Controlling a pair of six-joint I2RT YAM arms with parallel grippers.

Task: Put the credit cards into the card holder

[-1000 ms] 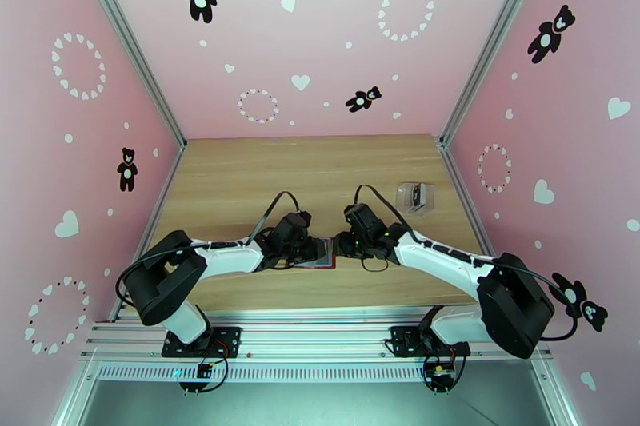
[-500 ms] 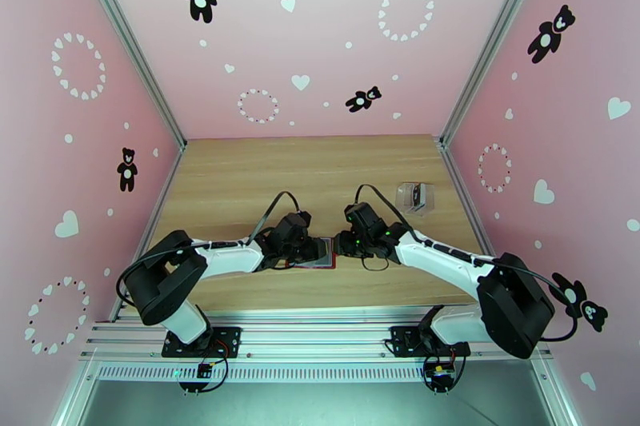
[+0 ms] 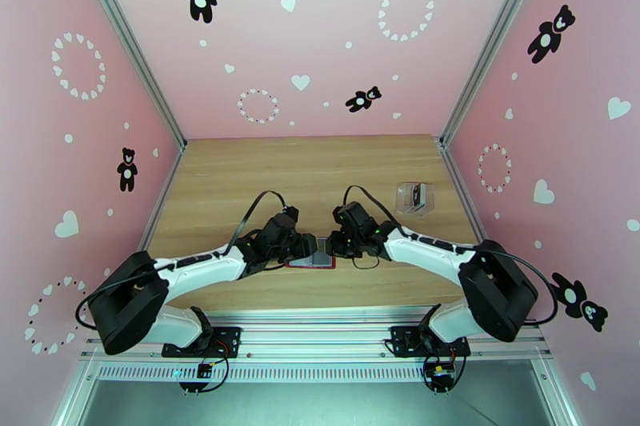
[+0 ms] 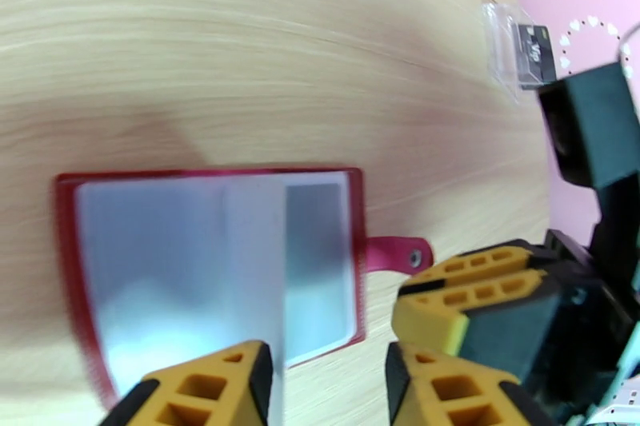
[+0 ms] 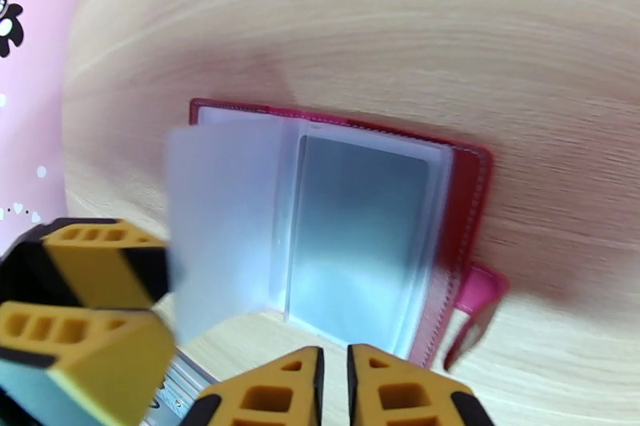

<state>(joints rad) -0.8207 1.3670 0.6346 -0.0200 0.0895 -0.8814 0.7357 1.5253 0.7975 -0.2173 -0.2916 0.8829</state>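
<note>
The red card holder lies open on the table, its pale grey sleeves facing up and its snap tab pointing right. One clear sleeve page is lifted on the left half. My left gripper is open, its fingers straddling the holder's near edge. My right gripper hangs shut over the holder's near edge, nothing visible between its fingers. From above, the left gripper and right gripper meet over the holder. A dark credit card stands in a clear case.
The clear plastic case sits at the back right of the wooden table. Pink walls with aluminium posts close in three sides. In the left wrist view, the right gripper's fingers are close beside the snap tab.
The right gripper's fingers have closed. Both wrists shifted slightly to the left over the holder, and the left arm's elbow swung out to the left.
</note>
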